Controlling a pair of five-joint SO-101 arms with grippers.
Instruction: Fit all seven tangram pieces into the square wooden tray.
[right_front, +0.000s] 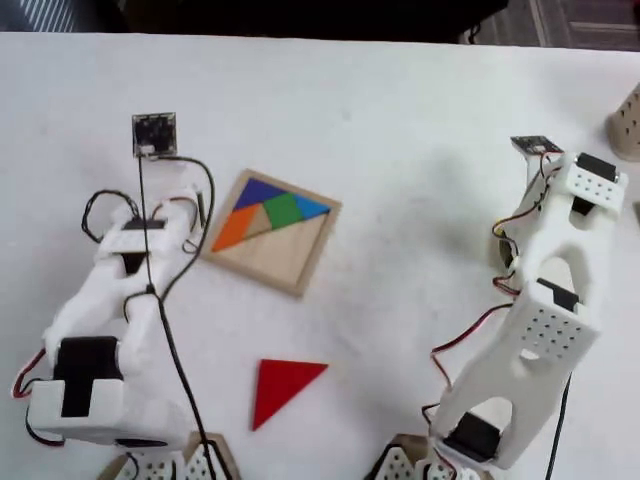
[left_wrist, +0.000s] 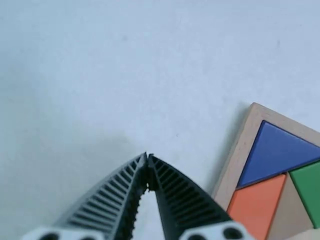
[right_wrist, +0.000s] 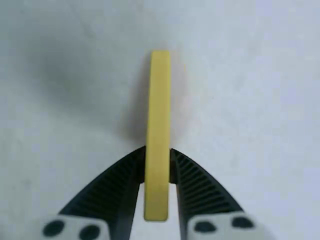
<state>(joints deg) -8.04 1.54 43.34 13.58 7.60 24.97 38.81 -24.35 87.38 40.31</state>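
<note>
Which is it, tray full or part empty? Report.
Part empty: the tray shows bare wood beside its coloured pieces, and the red triangle lies outside.

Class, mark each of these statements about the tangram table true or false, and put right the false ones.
1. The red triangle lies inside the tray. False: it lies on the table, outside the tray.
2. The right end effector grips a yellow piece. True.
3. The left end effector is wide open. False: it is shut and holds nothing.
4. A blue piece sits in the tray beside an orange one. True.
5. The tray is completely filled. False: part of its floor is bare wood.
</note>
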